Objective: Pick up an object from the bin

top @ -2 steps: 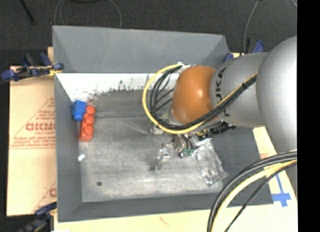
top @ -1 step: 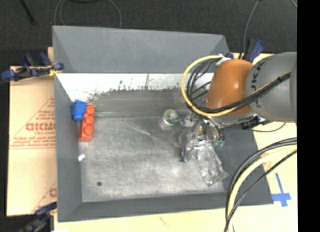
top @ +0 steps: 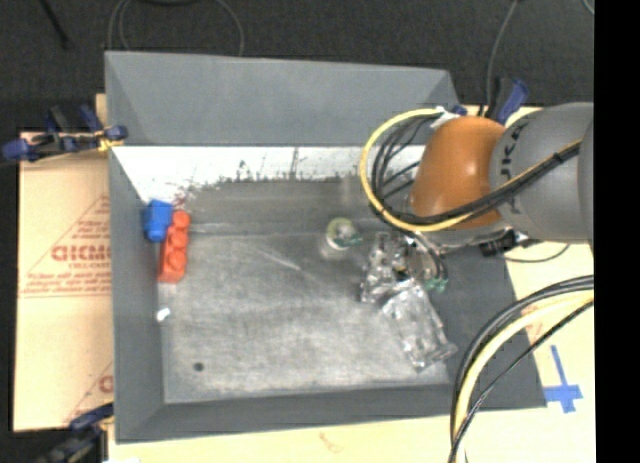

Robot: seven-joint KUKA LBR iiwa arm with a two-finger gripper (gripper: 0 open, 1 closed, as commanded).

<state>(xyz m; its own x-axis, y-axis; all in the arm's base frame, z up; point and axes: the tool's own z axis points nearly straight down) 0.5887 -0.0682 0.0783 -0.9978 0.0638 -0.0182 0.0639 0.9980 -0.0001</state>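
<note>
My gripper (top: 388, 269) hangs low over the right part of the bin floor, below the arm's orange cover. Right under and in front of it lies a crumpled clear plastic thing (top: 420, 329), stretching toward the bin's near right corner. The gripper's metal parts blend into this plastic, so I cannot tell whether they touch. A small round pale thing with a greenish rim (top: 340, 235) lies just to the gripper's left, apart from it.
By the left wall, a blue block (top: 156, 219) rests against an orange ribbed piece (top: 175, 248). A tiny white scrap (top: 163, 315) lies below them. The arm and its cables cover the bin's right side.
</note>
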